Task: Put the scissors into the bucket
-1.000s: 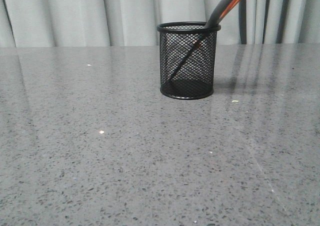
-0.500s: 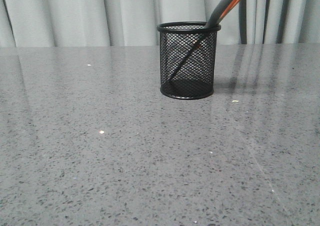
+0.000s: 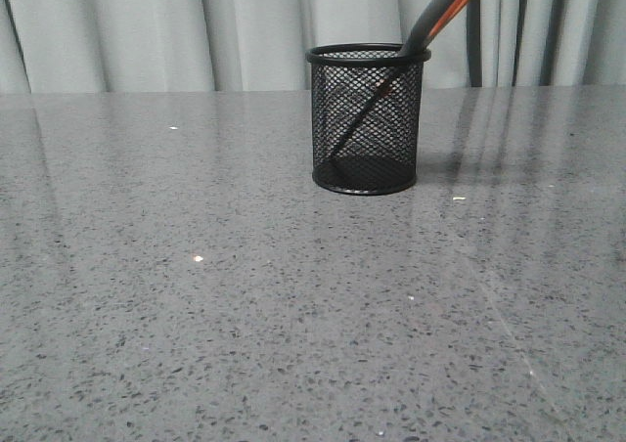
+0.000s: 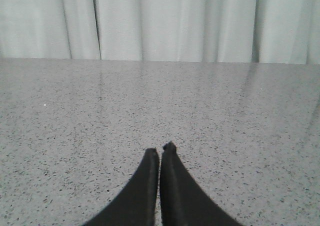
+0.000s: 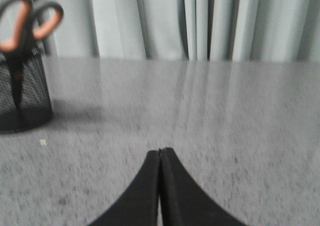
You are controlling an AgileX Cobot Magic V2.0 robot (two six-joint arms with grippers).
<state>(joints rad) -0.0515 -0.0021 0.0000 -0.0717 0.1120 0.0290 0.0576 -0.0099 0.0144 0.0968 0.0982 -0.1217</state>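
The left gripper (image 4: pixel 160 151) hung just over the table (image 4: pixel 75 116), its two black fingers (image 4: pixel 142 196) pressed together along their length, with only a thin seam between them, one tip slightly ahead of the other. The table was grey speckled stone, glossy enough to reflect faintly. Pale pleated curtains (image 4: pixel 170 21) closed the far edge.

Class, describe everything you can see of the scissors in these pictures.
The scissors stand blades-down inside the black mesh bucket, leaning against its rim. The dark blades show through the mesh, reaching towards the base. The dark grey, plastic-looking handles rise above the rim; the right wrist view shows two loops lined with orange. No claw touches them.
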